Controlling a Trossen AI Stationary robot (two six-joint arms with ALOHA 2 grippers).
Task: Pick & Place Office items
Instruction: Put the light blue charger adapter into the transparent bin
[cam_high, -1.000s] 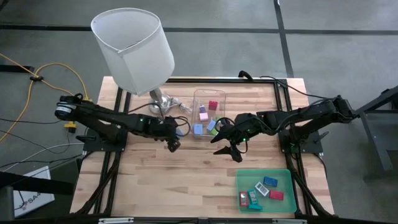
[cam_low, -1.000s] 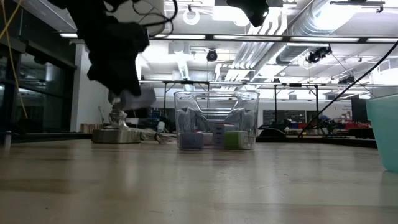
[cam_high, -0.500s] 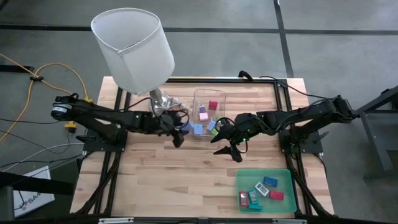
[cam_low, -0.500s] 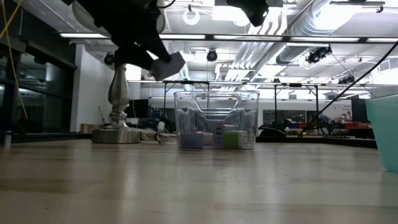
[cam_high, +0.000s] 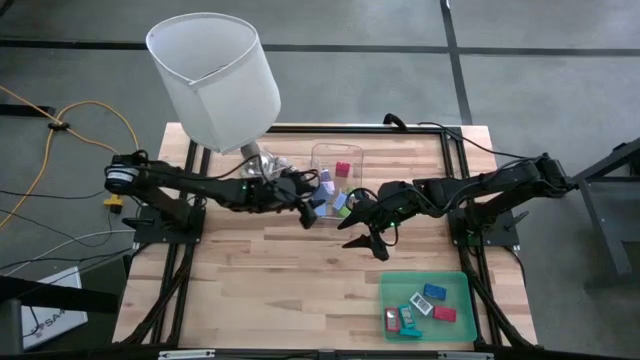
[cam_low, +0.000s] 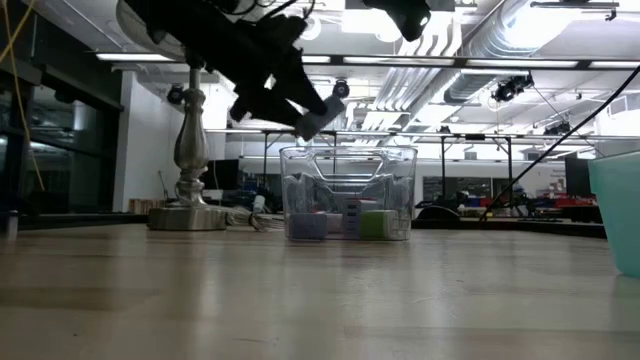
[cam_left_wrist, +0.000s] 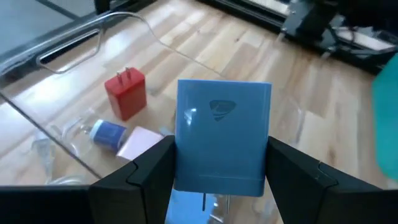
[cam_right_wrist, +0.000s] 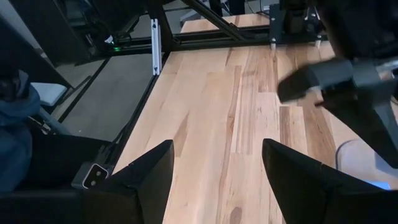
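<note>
A light blue block (cam_left_wrist: 223, 137) sits clamped between the two dark fingers of the left gripper (cam_high: 306, 203), held in the air at the near rim of the clear plastic box (cam_high: 352, 152). The left arm reaches across the table from the lamp side, stretched low and nearly flat, its wrist tipped down toward the box. Just beyond the held block, inside the box, lie a red piece (cam_left_wrist: 126, 94), a pink piece (cam_left_wrist: 139, 142) and a small blue piece (cam_left_wrist: 107, 132); the low view shows a green piece (cam_low: 376, 223) against the box's near wall. The right gripper (cam_high: 372, 238) hovers close on the far side of the box from the left gripper, its fingers spread wide and holding nothing, above bare wood. Well apart from both grippers, near the table's front edge, the flat green tray (cam_high: 462, 283) carries several more small pieces in blue, red, teal and white. A lamp (cam_high: 214, 78) with a white shade stands behind the left arm. The table (cam_high: 250, 280) is pale wood planking, and an open workshop with ceiling lights lies beyond it.
</note>
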